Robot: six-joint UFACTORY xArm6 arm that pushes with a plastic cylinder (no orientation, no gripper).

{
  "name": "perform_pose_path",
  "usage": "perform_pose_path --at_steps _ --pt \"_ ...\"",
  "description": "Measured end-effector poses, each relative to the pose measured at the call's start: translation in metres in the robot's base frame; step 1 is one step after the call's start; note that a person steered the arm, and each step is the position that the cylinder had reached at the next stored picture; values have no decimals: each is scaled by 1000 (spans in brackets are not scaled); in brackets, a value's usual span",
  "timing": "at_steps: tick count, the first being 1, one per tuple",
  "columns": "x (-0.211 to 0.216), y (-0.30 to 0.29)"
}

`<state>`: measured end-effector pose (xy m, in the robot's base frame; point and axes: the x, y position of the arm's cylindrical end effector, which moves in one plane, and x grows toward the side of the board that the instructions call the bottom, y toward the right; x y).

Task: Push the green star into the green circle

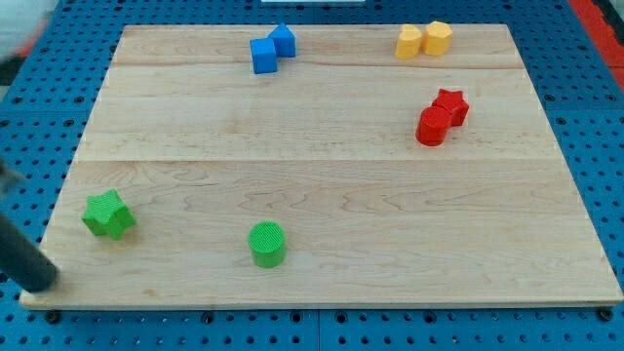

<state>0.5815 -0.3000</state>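
The green star (108, 214) lies near the board's left edge, low in the view. The green circle (267, 244) stands to its right, near the view's bottom edge, well apart from the star. My dark rod comes in from the view's left; my tip (39, 282) rests at the board's bottom left corner, below and left of the green star, not touching it.
The wooden board (322, 185) sits on a blue perforated base. Two blue blocks (271, 50) touch at the top centre. Two yellow blocks (423, 40) touch at the top right. A red star (451, 103) and red cylinder (432, 128) touch at right.
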Motion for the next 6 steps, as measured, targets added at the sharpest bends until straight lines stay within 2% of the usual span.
perform_pose_path --at_steps 1,2,3,5,6 --pt "-28 -4" --pt "-58 63" --pt "-64 134" --pt "-110 158" --pt "-55 221"
